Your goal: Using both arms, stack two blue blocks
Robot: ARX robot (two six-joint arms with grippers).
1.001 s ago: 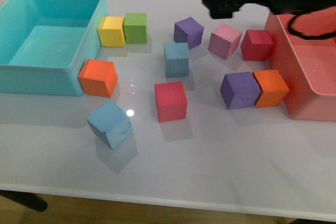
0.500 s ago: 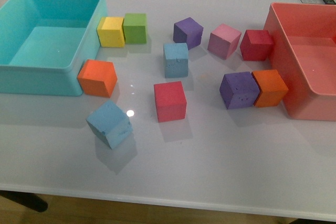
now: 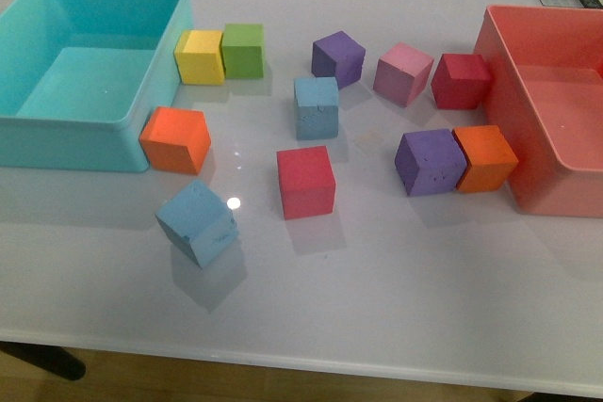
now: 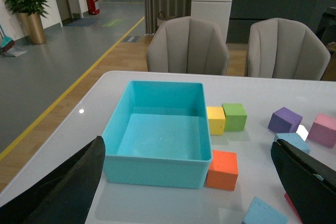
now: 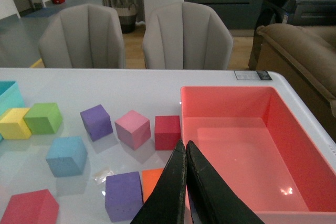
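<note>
Two sky-blue blocks lie apart on the white table. One blue block [image 3: 316, 106] sits squarely at mid-table, and the other blue block [image 3: 197, 222] sits turned at an angle nearer the front left. Neither arm shows in the front view. In the left wrist view my left gripper [image 4: 187, 145] is open and raised over the table. Both blue blocks [image 4: 287, 140] [image 4: 264, 213] lie near its right-hand finger [image 4: 310, 182]. My right gripper [image 5: 184, 145] is shut on nothing, raised well back from the cubes. A blue block [image 5: 66, 156] lies well off to its side.
A turquoise bin [image 3: 71, 134] stands at the left, with orange [image 3: 175, 138], yellow [image 3: 200, 56] and green [image 3: 243, 50] cubes beside it. A red bin [image 3: 565, 197] stands at the right. Red [image 3: 305, 181], purple [image 3: 430, 162], orange [image 3: 485, 157] and pink [image 3: 403, 73] cubes are scattered between.
A black arm that filled the top right of the front view a second ago has left the picture. No block has moved.
</note>
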